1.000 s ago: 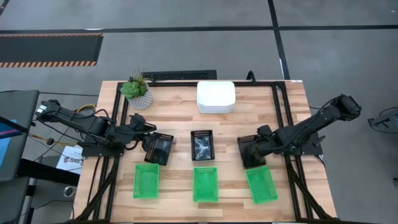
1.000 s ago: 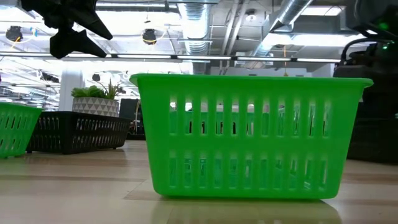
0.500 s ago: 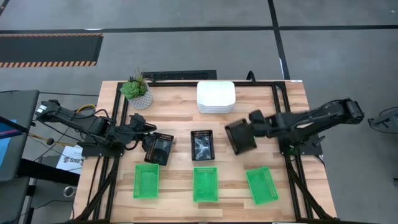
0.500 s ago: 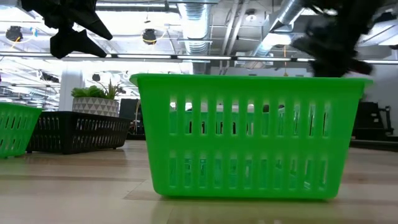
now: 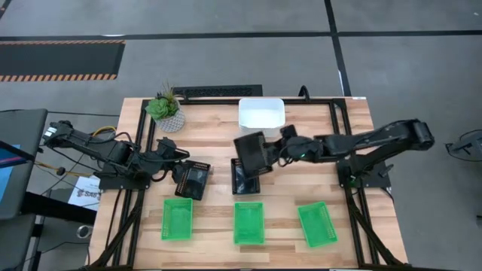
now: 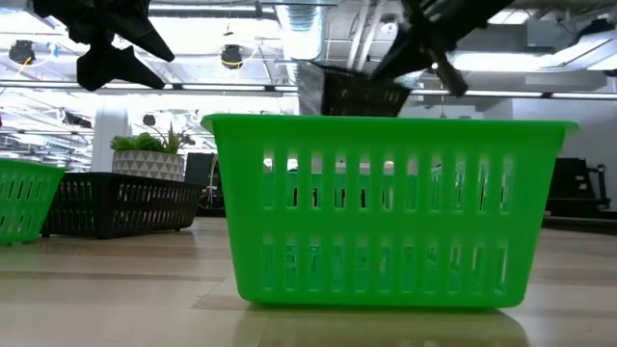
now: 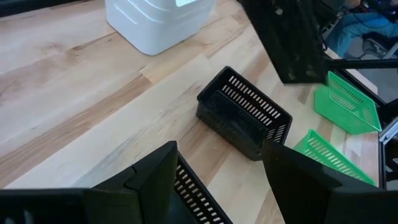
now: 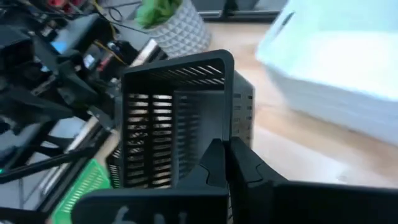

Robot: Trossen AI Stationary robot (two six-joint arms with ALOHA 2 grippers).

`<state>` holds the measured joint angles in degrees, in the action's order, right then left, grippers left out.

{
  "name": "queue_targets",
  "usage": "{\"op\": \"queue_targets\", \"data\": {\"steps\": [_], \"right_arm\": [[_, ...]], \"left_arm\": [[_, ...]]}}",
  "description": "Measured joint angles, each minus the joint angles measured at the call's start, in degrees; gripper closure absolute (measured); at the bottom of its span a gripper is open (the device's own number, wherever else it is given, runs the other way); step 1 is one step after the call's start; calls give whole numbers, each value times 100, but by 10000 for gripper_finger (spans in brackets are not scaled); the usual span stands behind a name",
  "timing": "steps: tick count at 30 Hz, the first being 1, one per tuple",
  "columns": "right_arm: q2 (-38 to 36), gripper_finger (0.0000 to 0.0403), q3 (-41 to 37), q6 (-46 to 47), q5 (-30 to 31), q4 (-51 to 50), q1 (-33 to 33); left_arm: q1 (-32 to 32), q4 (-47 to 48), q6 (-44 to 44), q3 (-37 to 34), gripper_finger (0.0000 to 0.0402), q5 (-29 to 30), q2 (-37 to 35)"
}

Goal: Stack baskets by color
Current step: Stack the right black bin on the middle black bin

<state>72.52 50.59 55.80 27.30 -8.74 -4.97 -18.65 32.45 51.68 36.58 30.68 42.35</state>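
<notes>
My right gripper (image 5: 276, 153) reaches from the table's right to its middle and is shut on a black mesh basket (image 5: 251, 153), held in the air over a second black basket (image 5: 245, 181) on the wood. A third black basket (image 5: 196, 181) lies at the left, and my left gripper (image 7: 217, 180) hovers open over its edge (image 7: 193, 199). White baskets (image 5: 261, 115) are stacked at the far middle. Three green baskets (image 5: 177, 218), (image 5: 248, 222), (image 5: 316, 223) stand in a row near the front edge. My right gripper pinches one side wall of the black basket at its rim (image 8: 227, 134) between its two fingers, one inside the basket and one outside. The fingers come slanting down from the table's right. The basket is lifted clear and tilted, its open side turned toward the gripper.
A potted green plant (image 5: 166, 109) stands at the far left corner. Black frame rails (image 5: 343, 143) run along the table's sides and back. Bare wood lies between the black baskets and the green row.
My right gripper has lifted the black basket off the table's right part and carried it up and toward the left, to above the middle black basket. It has tipped from pointing steeply down to nearer level, and the basket has tilted with it.
</notes>
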Motion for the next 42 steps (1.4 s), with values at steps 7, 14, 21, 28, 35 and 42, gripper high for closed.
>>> {"op": "queue_targets", "data": {"steps": [7,14,21,28,35,42], "right_arm": [[896,400,-13,609,1,388,-310],[1321,397,-13,1210,167,805,-526],[1452,397,9,1710,803,968,-856],[1843,392,-14,2055,862,877,-919],[2119,375,-11,2240,672,943,-891],[2047,322,-13,1985,535,897,-838]], "left_arm": [[0,-11,0,0,178,-2,0],[-2,-15,0,0,178,-2,-2],[0,-24,0,0,178,9,0],[-2,-22,-2,0,178,24,0],[0,-22,-2,0,178,28,0],[-2,-22,-2,0,178,42,0]]}}
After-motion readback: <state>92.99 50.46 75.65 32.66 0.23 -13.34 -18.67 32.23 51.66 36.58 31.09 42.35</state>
